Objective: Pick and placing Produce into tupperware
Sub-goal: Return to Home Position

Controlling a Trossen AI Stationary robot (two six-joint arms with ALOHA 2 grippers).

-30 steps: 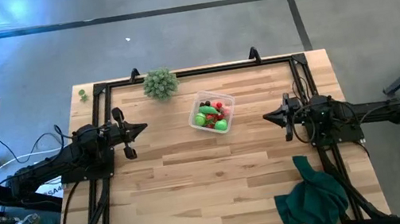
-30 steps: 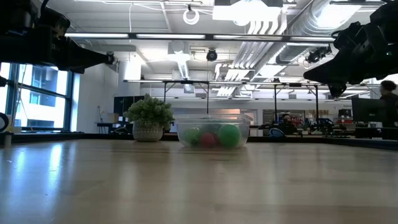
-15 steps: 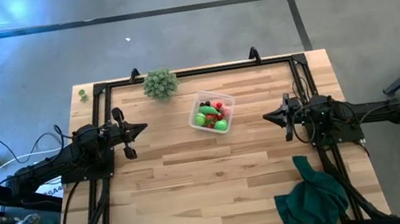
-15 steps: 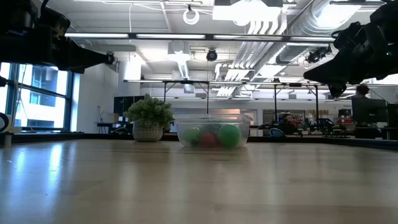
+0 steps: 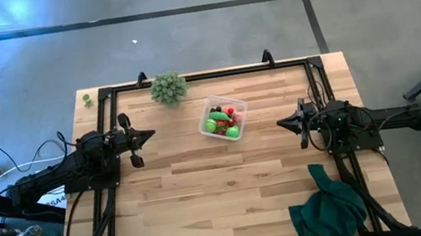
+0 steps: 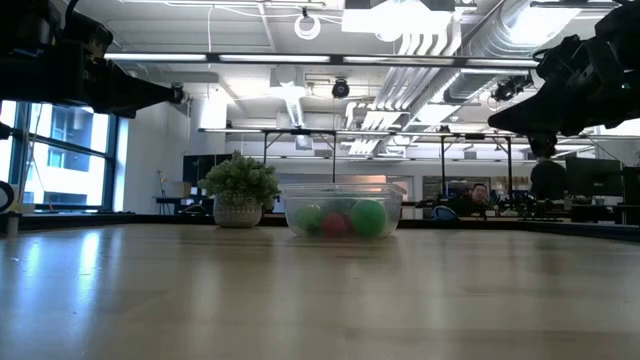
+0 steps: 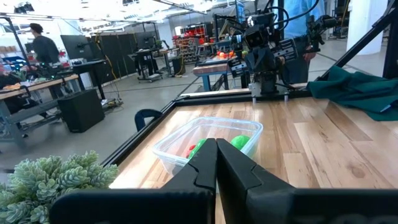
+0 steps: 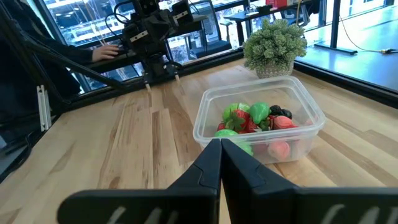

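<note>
Looks like the picking is pretty much done here. All the produce [image 8: 258,112] I can see sits inside the tupperware [image 8: 298,138], which stands on the worktop [image 5: 221,184] toward the far edge, just beside the spiky plant [image 5: 168,88]. No loose pieces show on the wood, only a small green thing [image 5: 86,99] off the far left corner, and I can't tell what it is.

Left pincer [image 5: 149,133] hangs over the left side, fingers pressed together with nothing between them. Right pincer [image 5: 281,123] is the same over the right side: closed up and empty. They point inward at each other with the tub between them, a bit farther back than both, and the right one is nearer to it.

My guess is neither arm needs to go near the tub, just tuck back clear of it and of the cloth [image 5: 329,205] by the right arm
</note>
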